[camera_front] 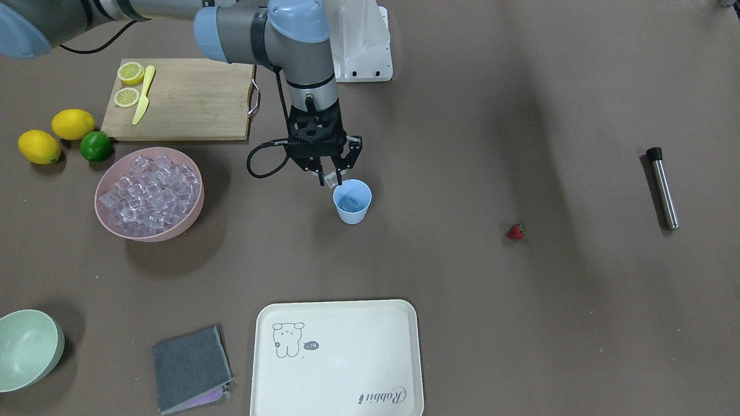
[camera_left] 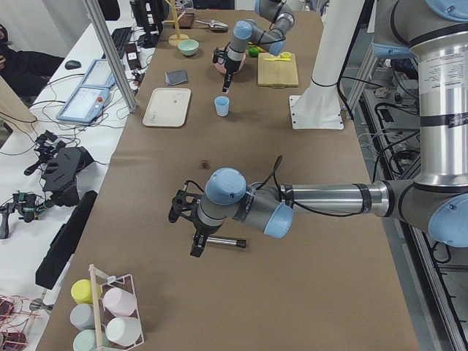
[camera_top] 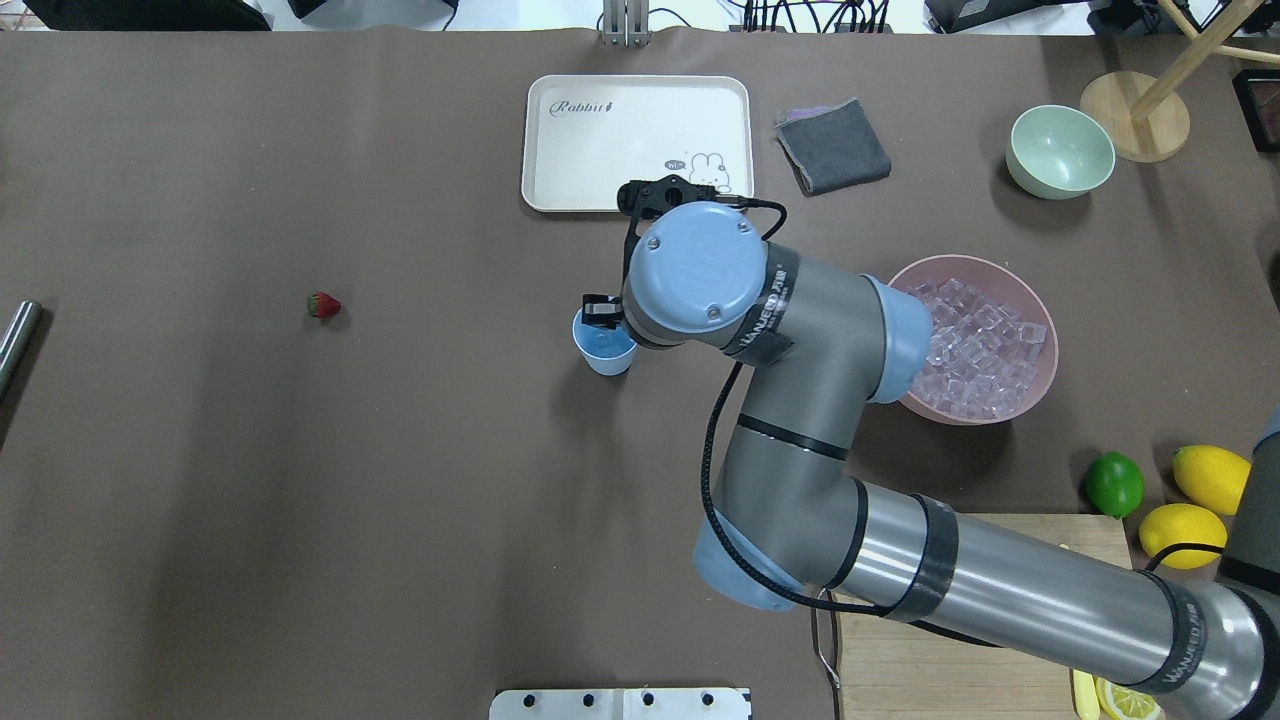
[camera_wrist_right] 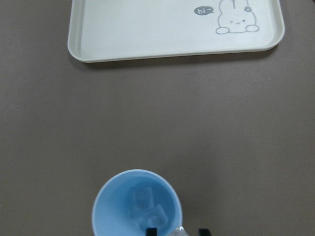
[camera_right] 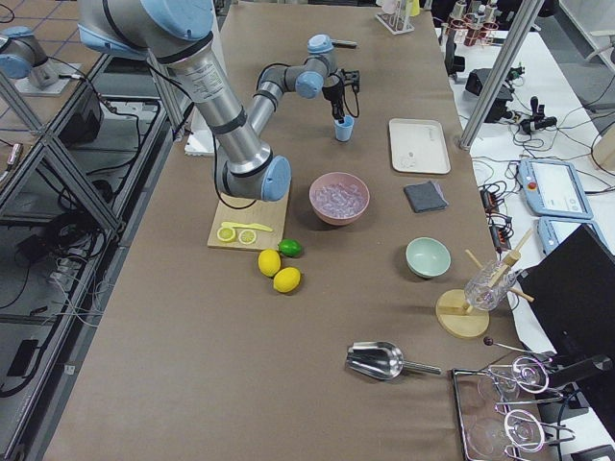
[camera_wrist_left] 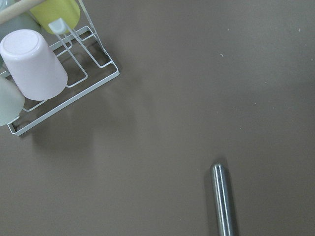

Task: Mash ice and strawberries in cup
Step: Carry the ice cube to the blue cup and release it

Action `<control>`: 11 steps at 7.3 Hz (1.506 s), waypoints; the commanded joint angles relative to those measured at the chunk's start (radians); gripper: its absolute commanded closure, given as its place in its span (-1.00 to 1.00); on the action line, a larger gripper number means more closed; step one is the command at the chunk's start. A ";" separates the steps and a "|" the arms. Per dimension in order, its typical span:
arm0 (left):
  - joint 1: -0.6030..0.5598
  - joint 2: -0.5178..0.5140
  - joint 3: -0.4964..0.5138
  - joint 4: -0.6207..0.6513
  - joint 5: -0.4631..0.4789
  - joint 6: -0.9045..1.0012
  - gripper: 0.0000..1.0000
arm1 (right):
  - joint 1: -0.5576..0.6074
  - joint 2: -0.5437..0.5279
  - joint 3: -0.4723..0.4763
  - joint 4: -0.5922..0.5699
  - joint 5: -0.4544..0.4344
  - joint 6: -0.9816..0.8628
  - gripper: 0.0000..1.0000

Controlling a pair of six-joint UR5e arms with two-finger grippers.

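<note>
Open tabletop (camera_front: 439, 231) between cup (camera_front: 351, 214) and strawberry (camera_front: 515, 232)

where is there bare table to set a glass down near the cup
Widest bare stretch: between the cup and the strawberry, on to the metal rod. The tray is empty too. Crowded: the right gripper, holding an ice cube, hangs over the cup, with the ice bowl and cutting board nearby.

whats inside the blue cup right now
Two ice cubes lie in the cup; the right gripper holds a third over its rim. The strawberry lies outside it. The cup's near edge is out of the wrist view.
</note>
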 commanded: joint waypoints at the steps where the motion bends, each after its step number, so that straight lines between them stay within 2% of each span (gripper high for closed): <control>1: 0.000 -0.001 0.002 0.000 0.002 0.000 -0.98 | -0.036 0.046 -0.067 0.005 -0.044 0.027 0.64; 2: 0.000 0.000 0.002 0.000 0.000 0.002 -0.98 | -0.034 0.030 -0.067 0.005 -0.046 0.019 0.63; 3: 0.000 0.002 0.000 0.000 0.000 0.002 -0.98 | -0.027 0.032 -0.069 0.004 -0.046 -0.031 0.33; 4: 0.000 0.005 0.000 -0.002 0.000 0.002 -0.98 | -0.022 0.033 -0.069 0.004 -0.046 -0.033 0.13; 5: 0.000 0.006 0.000 -0.002 0.002 0.003 -0.98 | -0.020 0.039 -0.067 0.005 -0.046 -0.025 -0.19; 6: 0.000 0.006 0.000 0.000 0.002 0.003 -0.98 | -0.020 0.038 -0.066 0.005 -0.044 -0.024 -0.28; 7: 0.000 0.002 0.000 0.003 0.003 0.000 -0.98 | -0.019 0.033 -0.056 0.001 -0.044 -0.027 -0.78; 8: 0.011 -0.012 -0.001 0.006 0.002 -0.020 -0.96 | 0.001 -0.018 0.004 -0.007 -0.034 -0.037 -0.91; 9: 0.078 -0.020 -0.030 0.006 0.009 -0.112 -0.96 | 0.025 -0.131 0.107 -0.004 -0.008 -0.113 -0.99; 10: 0.144 -0.043 -0.038 0.006 0.012 -0.186 -0.96 | 0.068 -0.228 0.184 -0.002 0.047 -0.236 -0.99; 11: 0.202 -0.073 -0.038 0.006 0.012 -0.237 -0.96 | 0.137 -0.279 0.198 0.004 0.127 -0.276 -0.99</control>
